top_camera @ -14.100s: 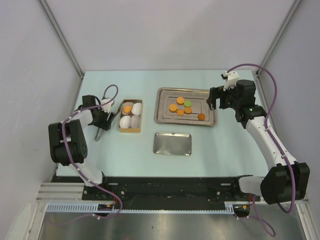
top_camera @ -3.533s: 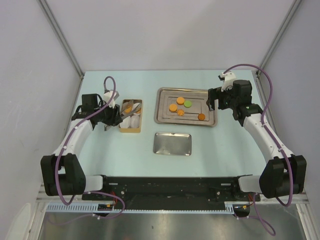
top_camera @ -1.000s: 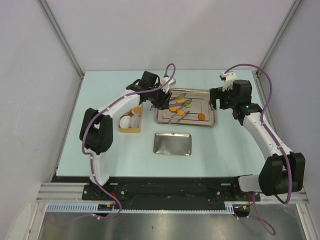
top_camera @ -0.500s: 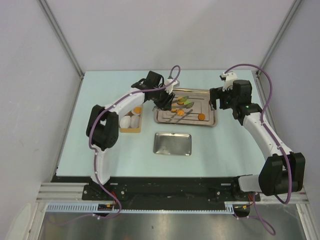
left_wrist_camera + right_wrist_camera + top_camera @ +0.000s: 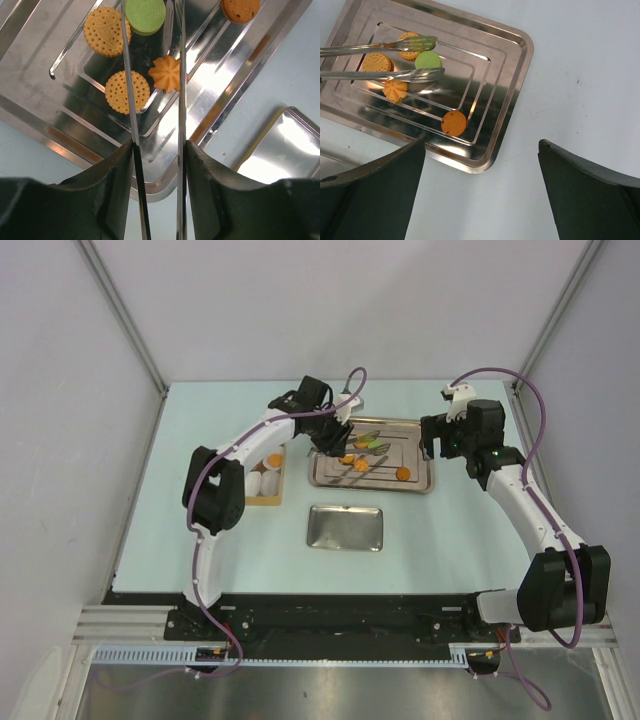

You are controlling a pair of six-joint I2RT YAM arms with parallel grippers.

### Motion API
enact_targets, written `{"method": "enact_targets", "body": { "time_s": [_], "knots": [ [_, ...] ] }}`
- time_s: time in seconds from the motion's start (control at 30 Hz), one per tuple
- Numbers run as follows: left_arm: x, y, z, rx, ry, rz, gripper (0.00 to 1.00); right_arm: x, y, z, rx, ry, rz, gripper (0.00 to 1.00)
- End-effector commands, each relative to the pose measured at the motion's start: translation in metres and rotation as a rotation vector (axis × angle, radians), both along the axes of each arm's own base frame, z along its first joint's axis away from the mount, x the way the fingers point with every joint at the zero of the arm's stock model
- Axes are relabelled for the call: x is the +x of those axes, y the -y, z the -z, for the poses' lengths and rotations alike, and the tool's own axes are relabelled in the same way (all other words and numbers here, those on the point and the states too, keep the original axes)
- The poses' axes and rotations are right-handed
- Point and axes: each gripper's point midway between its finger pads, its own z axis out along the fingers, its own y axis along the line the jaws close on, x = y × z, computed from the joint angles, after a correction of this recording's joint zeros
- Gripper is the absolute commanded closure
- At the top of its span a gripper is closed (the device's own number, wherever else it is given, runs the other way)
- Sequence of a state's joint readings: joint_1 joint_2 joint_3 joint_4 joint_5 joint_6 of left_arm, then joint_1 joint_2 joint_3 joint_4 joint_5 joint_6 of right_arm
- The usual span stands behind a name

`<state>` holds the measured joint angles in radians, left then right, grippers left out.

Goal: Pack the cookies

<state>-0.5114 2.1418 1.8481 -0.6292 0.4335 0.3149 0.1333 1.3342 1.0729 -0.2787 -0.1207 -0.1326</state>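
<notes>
Several cookies lie in the large steel tray (image 5: 424, 484): a green cookie (image 5: 145, 15) (image 5: 428, 60), a dotted orange cookie (image 5: 125, 91), a flower-shaped orange one (image 5: 168, 74) and a plain orange one (image 5: 454, 123) lying apart. My left gripper (image 5: 325, 431) (image 5: 159, 150) is shut on metal tongs (image 5: 131, 125) (image 5: 395, 75). The two tong arms stand apart, with their tips on either side of the green cookie and nothing gripped between them. My right gripper (image 5: 438, 440) (image 5: 481, 145) hangs open over the table just off the tray's right end.
A cardboard box (image 5: 262, 498) with white paper cups stands left of the large tray, partly hidden by my left arm. A small empty steel tray (image 5: 345, 528) (image 5: 287, 145) lies in front of the large one.
My left arm has carried the tongs from the box over to the large tray and, in the last second, edged a little further right. The right arm has stayed still.
</notes>
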Motion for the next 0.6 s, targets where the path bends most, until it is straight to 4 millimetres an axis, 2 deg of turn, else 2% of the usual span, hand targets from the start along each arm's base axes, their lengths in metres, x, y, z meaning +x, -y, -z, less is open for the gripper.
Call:
{"method": "enact_targets", "body": {
  "time_s": [0.0, 0.2, 0.57],
  "knots": [
    [0.002, 0.012, -0.012, -0.021, 0.02, 0.051, 0.51, 0.006, 0.002, -0.012, 0.0, 0.041, -0.001, 0.0],
    [-0.001, 0.009, -0.009, 0.001, 0.007, 0.057, 0.51, 0.006, 0.002, -0.013, 0.002, 0.044, -0.001, 0.0],
    [-0.015, -0.008, -0.004, 0.046, 0.005, 0.05, 0.52, 0.005, 0.0, -0.012, 0.006, 0.042, -0.007, 0.0]
  ]
}}
